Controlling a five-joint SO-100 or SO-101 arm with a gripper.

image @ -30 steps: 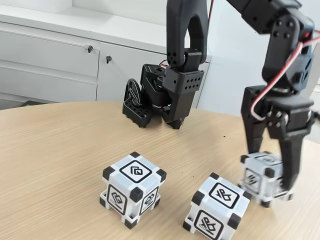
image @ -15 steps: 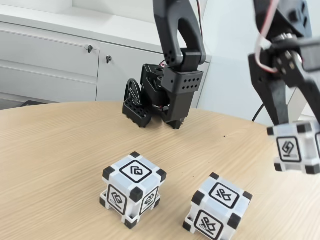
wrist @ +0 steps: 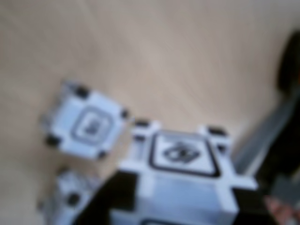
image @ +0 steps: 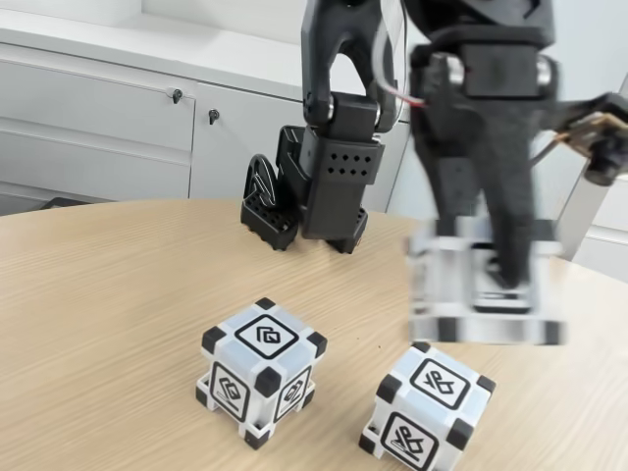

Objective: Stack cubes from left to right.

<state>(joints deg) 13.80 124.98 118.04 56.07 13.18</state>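
The gripper (image: 491, 285) holds one blurred cube (image: 486, 294) aloft above the right-hand cube (image: 427, 402); no readable writing.

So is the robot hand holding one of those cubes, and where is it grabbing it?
Yes. The hand holds one white cube in the air, above the table. It seems to pinch it by its sides, though blur hides exactly where.

Black pincer (image: 491, 280), white cube (image: 486, 294) with black corners in it; below it two more white cubes (image: 260, 371) (image: 427, 407), black-framed glyphs on every face; pale wood-grain counter (image: 98, 324) underneath.
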